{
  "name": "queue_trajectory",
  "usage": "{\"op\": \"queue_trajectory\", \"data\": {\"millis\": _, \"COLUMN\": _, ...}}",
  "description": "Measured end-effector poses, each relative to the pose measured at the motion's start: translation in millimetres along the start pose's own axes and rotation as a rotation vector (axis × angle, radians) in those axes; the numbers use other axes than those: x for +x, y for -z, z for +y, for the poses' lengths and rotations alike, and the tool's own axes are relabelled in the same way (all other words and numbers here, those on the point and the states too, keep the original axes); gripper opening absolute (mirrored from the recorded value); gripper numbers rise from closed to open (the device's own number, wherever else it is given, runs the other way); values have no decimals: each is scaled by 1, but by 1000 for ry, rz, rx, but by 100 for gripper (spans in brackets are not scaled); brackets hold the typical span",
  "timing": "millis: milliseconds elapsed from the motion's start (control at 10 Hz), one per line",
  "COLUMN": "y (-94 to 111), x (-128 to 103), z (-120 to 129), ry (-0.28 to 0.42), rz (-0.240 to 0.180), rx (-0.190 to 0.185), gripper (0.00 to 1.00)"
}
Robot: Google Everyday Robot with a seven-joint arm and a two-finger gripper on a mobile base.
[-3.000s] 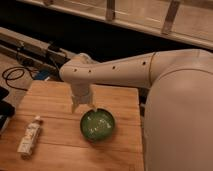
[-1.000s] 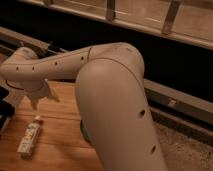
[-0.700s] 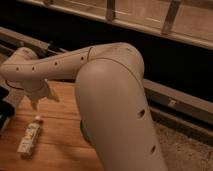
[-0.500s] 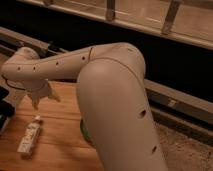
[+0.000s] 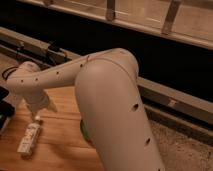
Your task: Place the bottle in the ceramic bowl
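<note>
While the bottle (image 5: 29,140) lies flat on the wooden table (image 5: 60,155), near its left front corner and with its far end pointing toward the hand (image 5: 45,107), I judge how it will handle. It looks small, slim and light, probably clear stiff plastic with a white label around its body. I expect it to be smooth and round, so it may roll or slip sideways when pinched. The best hold, I think, is across the middle of the labelled body, with the fingers closing from either long side. The narrow cap end would give little to grip.

The hand hangs just beyond the far end of the bottle, well above the table. Its fingers stand apart and hold nothing. I cannot tell whether it touches the bottle.

Three seconds earlier the hand hovered over the green bowl (image 5: 83,131), which was then in full view in the middle of the table. Now the white arm (image 5: 110,100) has swung left and fills the centre of the view. It hides all of the bowl but a thin green sliver at its edge. The bottle lies where it lay then. Over the last second I see the arm come lower.
</note>
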Motion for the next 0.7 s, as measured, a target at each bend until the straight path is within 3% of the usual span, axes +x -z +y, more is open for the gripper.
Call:
{"op": "queue_trajectory", "data": {"millis": 400, "y": -9, "x": -14, "z": 70, "ry": 112, "rz": -17, "rx": -113, "gripper": 65}}
{"op": "queue_trajectory", "data": {"millis": 500, "y": -10, "x": -13, "z": 82, "ry": 130, "rz": -13, "rx": -126, "gripper": 65}}
{"op": "queue_trajectory", "data": {"millis": 700, "y": -10, "x": -16, "z": 75, "ry": 124, "rz": -17, "rx": -119, "gripper": 65}}
